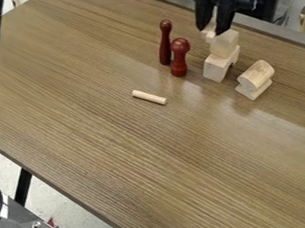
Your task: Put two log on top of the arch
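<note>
At left, the slim log (149, 97) is lying on the surface (119, 159), its long axis running from upper left to lower right, roughly along the far edge. Two red pins (179, 58) are standing beyond it. Next, the arch (216, 69) is carrying a pale block (224, 44); whether that is counting as a log, I cannot tell. The end effector (213, 29) is hanging above, fingers apart. At right, a thick rounded piece (258, 73) is resting on another block (254, 91). The task is seemingly remaining unfinished.
</note>
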`<state>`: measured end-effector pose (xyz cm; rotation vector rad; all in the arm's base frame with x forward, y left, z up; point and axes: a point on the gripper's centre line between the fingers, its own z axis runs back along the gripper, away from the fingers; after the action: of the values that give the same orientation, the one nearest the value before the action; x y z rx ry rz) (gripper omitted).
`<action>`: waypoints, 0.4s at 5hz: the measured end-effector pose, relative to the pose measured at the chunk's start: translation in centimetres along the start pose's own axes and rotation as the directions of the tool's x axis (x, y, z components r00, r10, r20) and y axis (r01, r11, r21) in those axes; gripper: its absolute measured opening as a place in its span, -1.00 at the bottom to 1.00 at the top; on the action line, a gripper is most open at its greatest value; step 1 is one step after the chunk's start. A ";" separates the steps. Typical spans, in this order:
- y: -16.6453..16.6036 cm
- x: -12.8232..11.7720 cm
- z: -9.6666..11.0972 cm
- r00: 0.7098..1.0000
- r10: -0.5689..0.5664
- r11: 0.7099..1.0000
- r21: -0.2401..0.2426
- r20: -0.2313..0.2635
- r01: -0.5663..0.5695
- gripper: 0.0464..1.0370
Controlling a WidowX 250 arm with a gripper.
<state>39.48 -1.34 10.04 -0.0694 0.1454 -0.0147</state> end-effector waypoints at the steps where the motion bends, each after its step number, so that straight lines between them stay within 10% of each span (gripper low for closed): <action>1: 0.0 0.2 -0.8 1.000 -0.004 1.000 0.000 -0.023 0.004 -0.42; 2: -0.4 0.2 -0.6 1.000 -0.015 1.000 0.000 -0.019 0.015 -0.42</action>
<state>39.62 -1.79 9.40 -0.0706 0.1640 -0.0298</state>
